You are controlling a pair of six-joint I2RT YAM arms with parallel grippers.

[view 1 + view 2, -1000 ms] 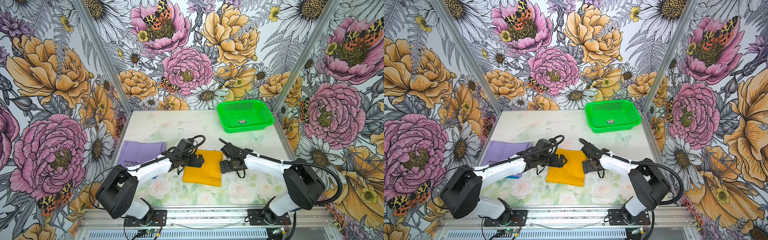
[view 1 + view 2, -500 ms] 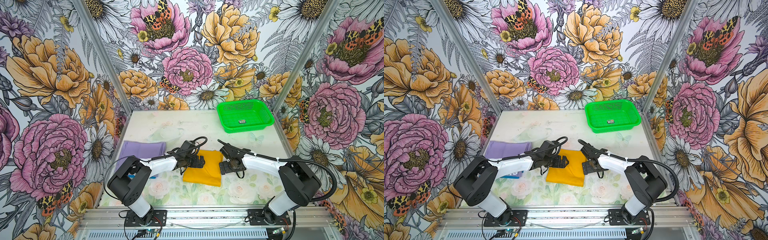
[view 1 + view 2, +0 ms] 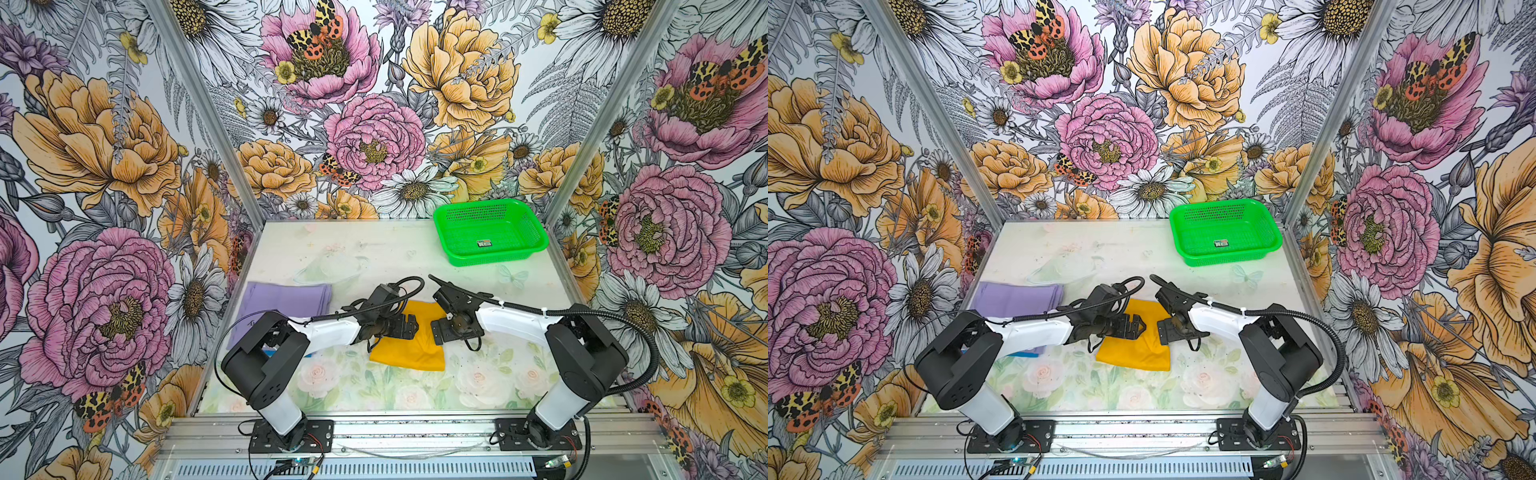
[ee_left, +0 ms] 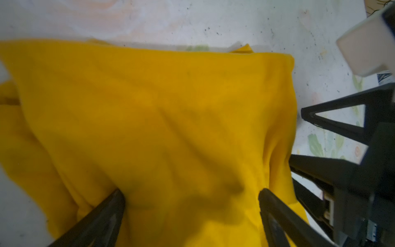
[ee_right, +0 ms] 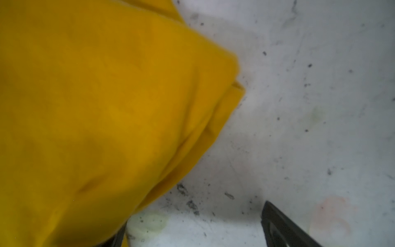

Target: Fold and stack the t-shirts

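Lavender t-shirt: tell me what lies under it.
Under the lavender t-shirt, a sliver of blue cloth peeks out at its near edge by the left arm; the rest is covered.

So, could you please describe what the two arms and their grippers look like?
Both the left arm and right arm have glossy white links between bulky black joint housings. The left gripper and right gripper are black, with triangular lattice fingers. A black corrugated hose runs along the right arm, held by white ties; thinner black cables loop at each wrist.
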